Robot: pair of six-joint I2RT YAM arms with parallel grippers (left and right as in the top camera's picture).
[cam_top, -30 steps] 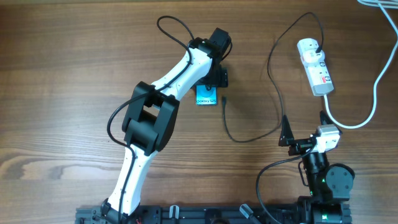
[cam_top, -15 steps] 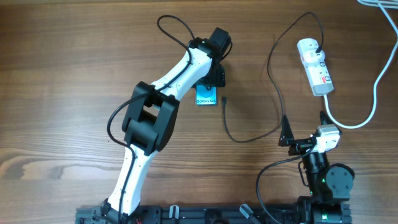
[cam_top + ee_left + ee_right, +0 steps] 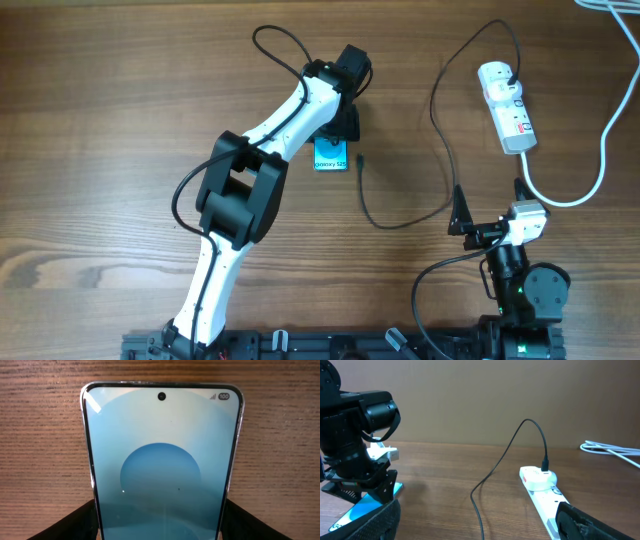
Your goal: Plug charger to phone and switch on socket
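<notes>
The left hand grasps the phone by its long edges on the worktop. The charger tip lies just beside the phone. The right hand, released, should pinch close behind that tip, level with the port.

One phone is counted, near the centre. One charger and one socket are counted on the right, with one thick white cord beside them. Two arms are counted: the left arm and the right arm.
</notes>
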